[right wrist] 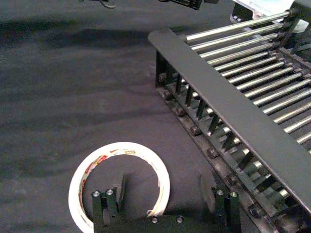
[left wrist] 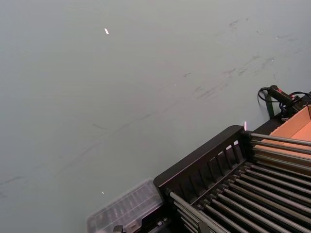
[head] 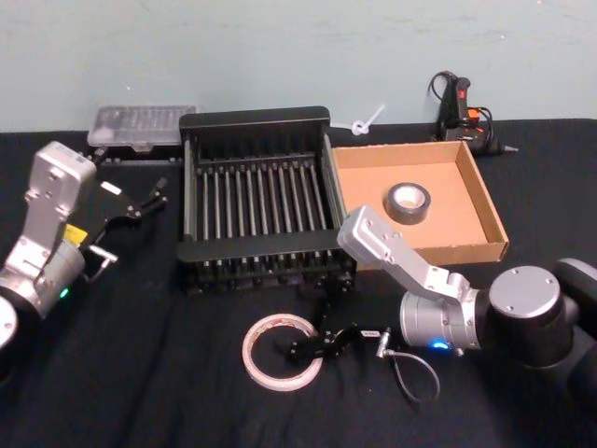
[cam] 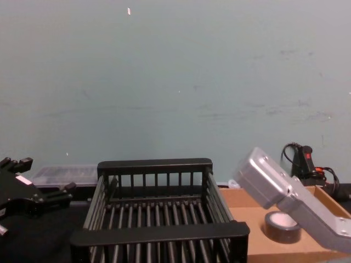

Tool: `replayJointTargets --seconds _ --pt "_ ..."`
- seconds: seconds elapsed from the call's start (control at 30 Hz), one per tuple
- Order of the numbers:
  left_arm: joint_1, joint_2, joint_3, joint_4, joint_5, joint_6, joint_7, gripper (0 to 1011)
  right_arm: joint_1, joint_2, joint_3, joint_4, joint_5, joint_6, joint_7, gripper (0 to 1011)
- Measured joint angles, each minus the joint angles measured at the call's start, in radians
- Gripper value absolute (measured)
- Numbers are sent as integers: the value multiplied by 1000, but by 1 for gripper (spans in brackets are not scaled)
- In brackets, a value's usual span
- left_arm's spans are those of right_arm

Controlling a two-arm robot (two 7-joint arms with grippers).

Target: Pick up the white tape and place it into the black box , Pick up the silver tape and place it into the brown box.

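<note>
We see a black table (head: 140, 373) by a pale wall. Our right gripper (head: 322, 342) hangs low with its fingers spread, one inside the white tape (head: 282, 352) and one outside, just in front of the black box (head: 256, 201). The silver tape (head: 408, 203) lies in the brown box (head: 490, 219). Our left gripper (head: 131, 207) waits, spread, left of the black box.

Place: a lab or workshop test bench.
Surface: table (head: 140, 373) draped in black cloth, filling the lower frame.
Backdrop: bare, scuffed pale green wall (cam: 175, 82) across the top.
Tools: glue gun (head: 459, 107) upper right; clear plastic parts case (head: 140, 126) upper left.
</note>
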Motion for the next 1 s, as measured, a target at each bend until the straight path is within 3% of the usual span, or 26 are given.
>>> replayJointTargets --seconds 1.0 --pt "0 0 0 0 0 0 0 1001 4 -2 -6 1 -12 20 5 1002"
